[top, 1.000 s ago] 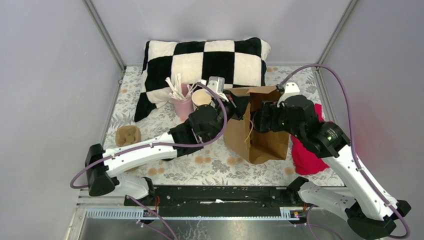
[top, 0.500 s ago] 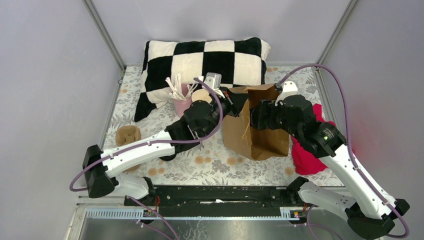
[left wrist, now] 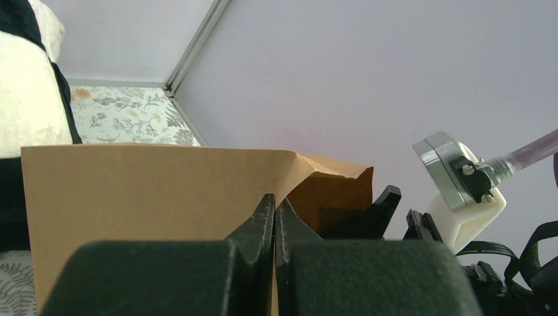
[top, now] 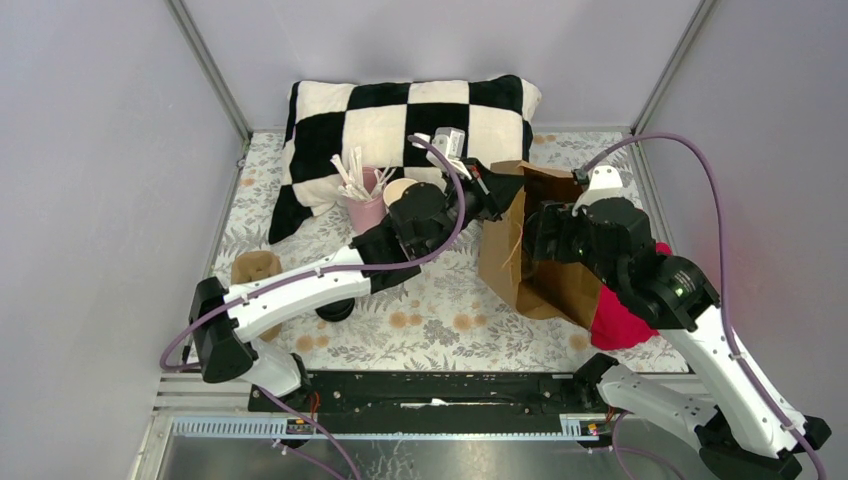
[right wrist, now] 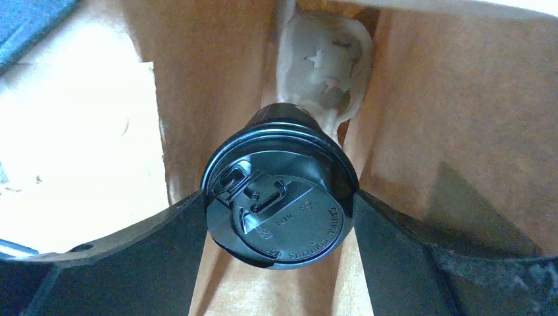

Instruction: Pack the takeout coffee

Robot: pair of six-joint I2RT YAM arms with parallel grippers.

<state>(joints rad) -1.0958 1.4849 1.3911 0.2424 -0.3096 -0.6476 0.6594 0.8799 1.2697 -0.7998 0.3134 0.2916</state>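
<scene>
Both end effectors are clamped on something. On the wrist feed I see the right end effector [right wrist: 279, 201] well inside the paper bag [right wrist: 447, 118], its two fingers pressed against opposite sides of the takeout coffee [right wrist: 283, 220] just under the black lid. The lid faces the camera and the cup's body points toward the bag's folded bottom; I cannot tell whether it touches that bottom. The left end effector [left wrist: 274, 220] has its fingers pressed together on the bag's top edge, a strip of brown paper pinched between them.

From overhead, the floral-covered worktop [top: 440, 310] carries everything. A black-and-white checked pillow [top: 420, 115] lies behind the bag, against the far wall. The bag itself leans rather than standing straight, its mouth open, with the right arm's wrist buried in the opening and the left arm holding the left side of the rim. A red cloth [top: 622, 322] lies bunched just right of the bag, touching its lower corner. Left of the bag stands a pink cup [top: 366, 212] filled with pale sticks, and between that and the bag a cream-lined cup [top: 400, 190] shows partly behind the left arm.
</scene>
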